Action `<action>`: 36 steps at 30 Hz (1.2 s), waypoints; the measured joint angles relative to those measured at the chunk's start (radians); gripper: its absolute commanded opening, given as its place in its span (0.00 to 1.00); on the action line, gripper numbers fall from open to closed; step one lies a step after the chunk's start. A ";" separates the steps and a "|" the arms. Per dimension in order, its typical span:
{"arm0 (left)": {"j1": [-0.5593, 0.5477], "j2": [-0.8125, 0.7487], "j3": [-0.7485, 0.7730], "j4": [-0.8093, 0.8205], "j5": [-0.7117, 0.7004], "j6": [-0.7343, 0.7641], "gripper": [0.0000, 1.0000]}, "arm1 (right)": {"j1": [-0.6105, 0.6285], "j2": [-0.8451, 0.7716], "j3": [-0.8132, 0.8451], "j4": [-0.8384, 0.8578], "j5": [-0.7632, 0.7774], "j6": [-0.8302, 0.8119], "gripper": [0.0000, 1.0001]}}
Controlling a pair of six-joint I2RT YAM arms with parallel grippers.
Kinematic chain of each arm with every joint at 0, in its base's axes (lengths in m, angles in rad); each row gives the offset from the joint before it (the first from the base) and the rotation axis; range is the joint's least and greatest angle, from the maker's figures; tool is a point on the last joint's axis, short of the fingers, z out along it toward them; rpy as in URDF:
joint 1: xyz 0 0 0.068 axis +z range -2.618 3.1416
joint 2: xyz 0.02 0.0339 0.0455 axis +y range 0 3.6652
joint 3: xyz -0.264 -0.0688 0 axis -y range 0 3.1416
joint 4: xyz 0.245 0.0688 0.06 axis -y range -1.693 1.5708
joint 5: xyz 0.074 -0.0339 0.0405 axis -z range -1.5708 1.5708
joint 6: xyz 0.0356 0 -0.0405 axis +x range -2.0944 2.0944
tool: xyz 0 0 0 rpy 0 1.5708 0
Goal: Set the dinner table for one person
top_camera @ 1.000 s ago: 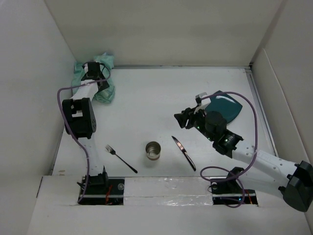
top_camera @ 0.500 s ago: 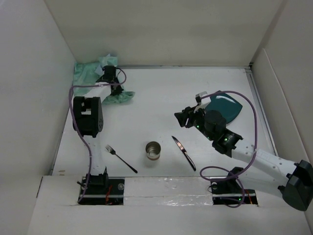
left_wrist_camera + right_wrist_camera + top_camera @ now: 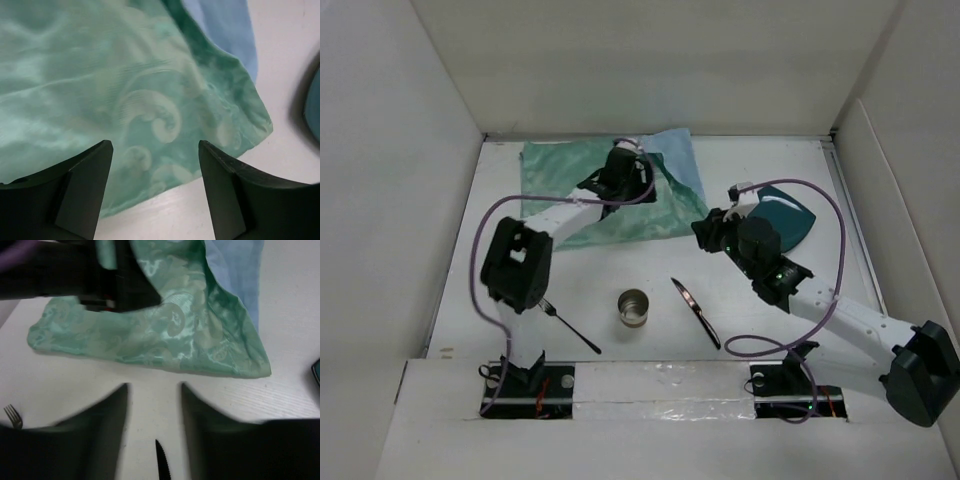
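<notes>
The mint-green patterned cloth (image 3: 590,195) lies spread on the white dinner table (image 3: 620,265) at the back left, with a light-blue flap (image 3: 678,158) folded over at its far right corner. My left gripper (image 3: 638,178) hovers over the cloth's right part, open and empty. In the left wrist view, the fingers (image 3: 85,185) stand wide apart over the cloth's near edge (image 3: 150,125). My right gripper (image 3: 706,232) is open and empty just off the cloth's right corner (image 3: 240,360). It points at the bare table between the cloth and the knife (image 3: 162,460).
A teal plate (image 3: 782,215) lies behind the right gripper. An open metal can (image 3: 634,307) stands at the front centre, with a black knife (image 3: 696,312) to its right and a fork (image 3: 568,325) to its left. White wall panels surround the table.
The left gripper has dragged the crumpled cloth out of the far left corner to the right, spreading it flat, and now stands open. The right gripper has shifted slightly to the right.
</notes>
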 measured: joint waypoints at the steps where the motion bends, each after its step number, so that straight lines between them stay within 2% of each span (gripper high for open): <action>1: 0.024 -0.068 -0.078 0.043 -0.011 -0.022 0.66 | -0.017 0.010 0.002 -0.010 0.002 0.016 0.03; 2: 0.050 -0.152 -0.164 0.075 -0.029 -0.046 0.65 | -0.030 0.020 0.004 -0.018 0.003 0.028 0.00; 5: 0.134 -0.426 -0.413 0.159 -0.119 -0.136 0.59 | -0.060 0.037 0.004 -0.036 0.005 0.064 0.00; 7: 0.195 -0.570 -0.530 0.196 -0.161 -0.204 0.51 | -0.072 0.042 0.004 -0.042 0.006 0.080 0.00; 9: 0.273 -0.679 -0.650 0.236 -0.166 -0.298 0.50 | -0.076 0.041 -0.002 -0.039 0.008 0.093 0.00; 13: 0.477 -0.784 -0.899 0.246 -0.177 -0.449 0.52 | -0.081 0.035 -0.016 -0.039 0.004 0.100 0.03; 15: 0.512 -0.824 -1.014 0.210 -0.194 -0.506 0.55 | -0.082 0.021 -0.021 -0.041 0.003 0.100 0.11; 17: 0.510 -0.864 -1.081 0.161 -0.207 -0.548 0.62 | -0.082 0.001 -0.024 -0.040 0.000 0.099 0.20; 20: 0.505 -0.909 -1.102 0.142 -0.238 -0.594 0.66 | -0.082 -0.020 -0.025 -0.035 -0.007 0.096 0.29; 24: 0.507 -0.882 -1.092 0.178 -0.287 -0.631 0.63 | -0.082 -0.023 -0.026 -0.036 -0.025 0.092 0.32; 26: 0.510 -0.822 -1.064 0.177 -0.308 -0.646 0.59 | -0.082 -0.023 -0.026 -0.036 -0.032 0.090 0.33; 27: 0.510 -0.780 -1.045 0.178 -0.316 -0.653 0.54 | -0.082 -0.023 -0.026 -0.037 -0.035 0.088 0.34; 32: 0.540 -0.607 -0.953 0.187 -0.314 -0.676 0.45 | -0.093 -0.023 -0.026 -0.036 -0.045 0.087 0.37; 36: 0.569 -0.554 -0.942 0.225 -0.305 -0.699 0.29 | -0.110 -0.023 -0.027 -0.036 -0.050 0.087 0.37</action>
